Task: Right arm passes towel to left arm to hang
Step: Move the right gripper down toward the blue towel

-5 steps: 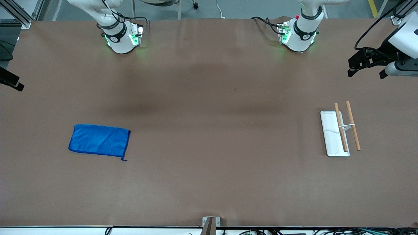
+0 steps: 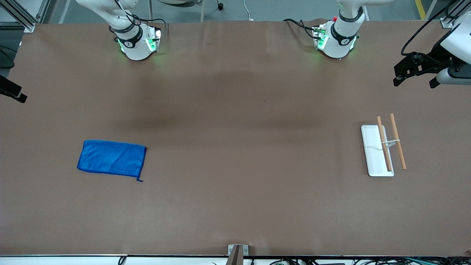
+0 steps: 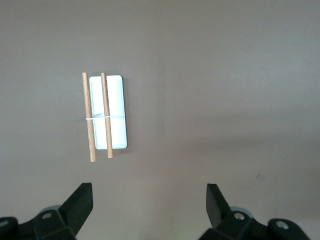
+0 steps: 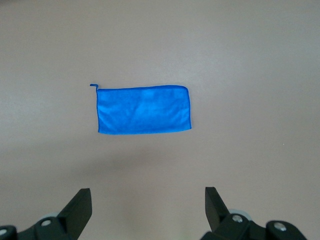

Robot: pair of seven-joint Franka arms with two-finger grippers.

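Observation:
The bright blue towel (image 2: pixel 111 160) lies flat on the brown table toward the right arm's end, its small loop at the corner nearest the front camera. It also shows in the right wrist view (image 4: pixel 144 110). My right gripper (image 4: pixel 147 196) is open and empty, high above the table; only a dark part of it (image 2: pixel 14 92) shows at the front view's edge. My left gripper (image 2: pixel 414 81) is open and empty, up in the air toward the left arm's end of the table; it also shows in the left wrist view (image 3: pixel 149 192).
A hanging rack with a white base (image 2: pixel 372 156) and two wooden rods (image 2: pixel 397 141) stands toward the left arm's end; it shows in the left wrist view (image 3: pixel 116 100). The arm bases (image 2: pixel 136 42) stand along the table's edge farthest from the front camera.
My left gripper has shifted very slightly. The towel, the rack and the right gripper have not moved.

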